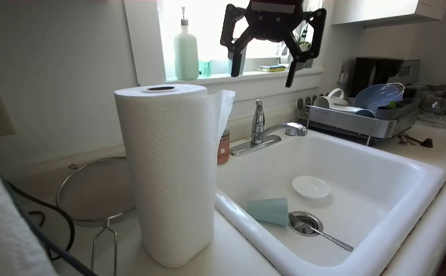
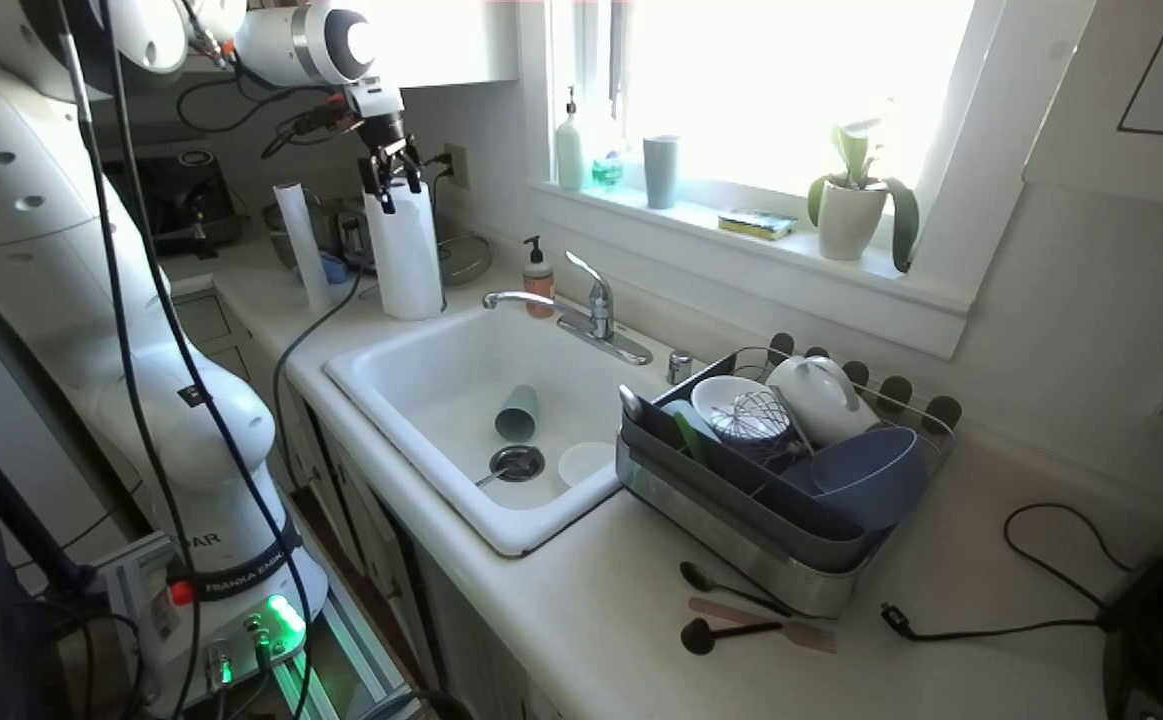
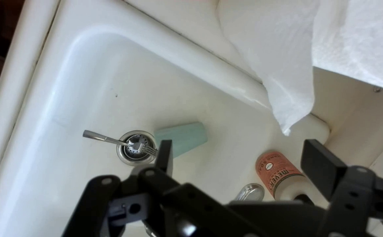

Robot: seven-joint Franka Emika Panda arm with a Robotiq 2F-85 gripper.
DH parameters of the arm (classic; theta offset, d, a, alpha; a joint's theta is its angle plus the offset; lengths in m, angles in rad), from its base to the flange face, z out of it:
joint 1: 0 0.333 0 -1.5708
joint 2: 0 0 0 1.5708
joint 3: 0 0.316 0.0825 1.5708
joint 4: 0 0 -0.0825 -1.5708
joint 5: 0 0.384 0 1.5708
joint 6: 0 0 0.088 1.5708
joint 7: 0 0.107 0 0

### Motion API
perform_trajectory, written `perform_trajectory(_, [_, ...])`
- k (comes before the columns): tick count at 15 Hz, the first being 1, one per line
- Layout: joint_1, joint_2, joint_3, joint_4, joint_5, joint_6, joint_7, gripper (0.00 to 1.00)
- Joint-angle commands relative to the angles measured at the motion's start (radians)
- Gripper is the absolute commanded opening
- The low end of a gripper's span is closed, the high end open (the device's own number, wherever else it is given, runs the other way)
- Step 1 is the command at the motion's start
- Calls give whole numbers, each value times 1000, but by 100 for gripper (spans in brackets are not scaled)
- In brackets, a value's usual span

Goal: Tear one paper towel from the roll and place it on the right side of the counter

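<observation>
a: state?
b: the claw (image 1: 262, 80) stands spread, its fingers (image 1: 236, 64) well apart, nothing between them.
a: task thing?
b: paper towel (image 1: 227, 102) hangs on the roll (image 1: 169, 172), loose edge standing off the right side, top corner flared out. not torn yet, i'd say.
a: relation that matters?
b: towel lies left of the claw and lower. roll's long axis is upright, the loose edge runs upright too. in the wrist view the corner points between the fingertips, nearer one of them; no contact that i see, depth i can't call. just one arm (image 2: 71, 300), so no choosing.
a: next, your guess?
b: left and down, get that edge between the fingers, pinch, then pull. limp towel may slip out; roll may tip or turn along. hand soap (image 1: 224, 148) stands near, far and right of the roll; a low approach could bump it.
a: containers?
b: sink (image 1: 361, 157): teal cup (image 1: 267, 211) on its side, white dish (image 1: 310, 187), fork (image 1: 325, 235) lying across the drain (image 1: 316, 221). dish rack (image 2: 741, 560), right of the sink: whisk (image 2: 749, 425), blue bowl (image 2: 871, 475), white handled piece (image 2: 811, 395), more i can't sort.
a: goal spot?
b: counter (image 2: 941, 680), right side, probably beyond the dish rack. dark utensils (image 2: 699, 637) lie there, near it.
</observation>
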Motion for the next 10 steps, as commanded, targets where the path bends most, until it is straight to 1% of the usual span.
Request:
perform_trajectory(1, [35, 30, -39, -3, 59, 65, -1, 100])
perform_trajectory(4, [47, 46, -53, -5, 104, 82, -7, 100])
perform_trajectory(7, [57, 55, -59, -13, 119, 130, -3, 100])
perform_trajectory(10, [64, 62, -60, -17, 130, 146, -3, 99])
